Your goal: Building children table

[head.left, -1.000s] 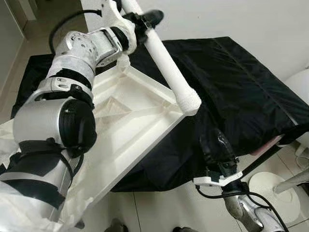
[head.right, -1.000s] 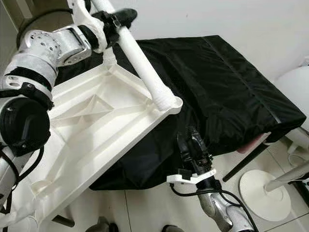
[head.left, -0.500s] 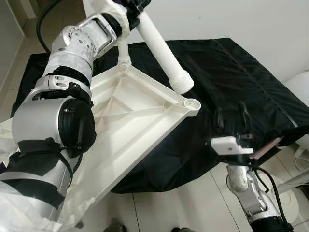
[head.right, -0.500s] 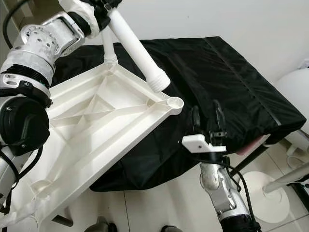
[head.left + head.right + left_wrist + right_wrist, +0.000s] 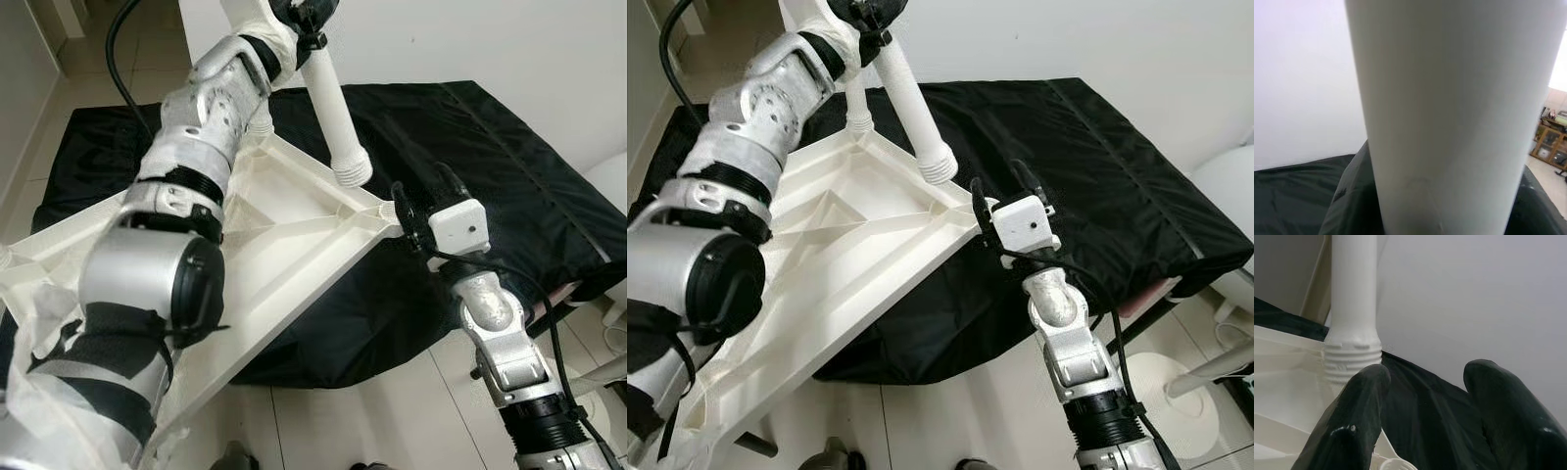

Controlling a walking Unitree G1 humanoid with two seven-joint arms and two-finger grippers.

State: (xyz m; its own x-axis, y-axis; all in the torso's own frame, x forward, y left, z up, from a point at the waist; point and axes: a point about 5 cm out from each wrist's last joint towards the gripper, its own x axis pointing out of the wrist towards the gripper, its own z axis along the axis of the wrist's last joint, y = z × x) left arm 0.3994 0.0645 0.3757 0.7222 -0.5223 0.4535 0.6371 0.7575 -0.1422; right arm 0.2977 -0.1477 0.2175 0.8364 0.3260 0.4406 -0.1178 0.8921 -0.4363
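Observation:
The white children's table top (image 5: 284, 235) lies upside down, ribs up, partly on the black-covered surface. One white leg (image 5: 855, 108) stands in its far corner socket. My left gripper (image 5: 306, 14) is shut on the upper part of a second white leg (image 5: 331, 108), which looms close in the left wrist view (image 5: 1449, 117). That leg tilts, and its threaded end (image 5: 351, 174) hangs just above and beside the near corner socket (image 5: 388, 209). My right gripper (image 5: 419, 194) is open beside that socket, with one finger (image 5: 1352, 421) near the thread (image 5: 1352, 360).
A black cloth (image 5: 490, 147) covers the surface under the table top, ending at a white wall behind. On the tiled floor at the right stand a round white base (image 5: 1166, 392) and a white rounded object (image 5: 612, 176). The table top overhangs toward me.
The left arm lifted the leg off the near corner socket and swung it more upright. The right gripper rose from just above the cloth near its front edge to the socket corner.

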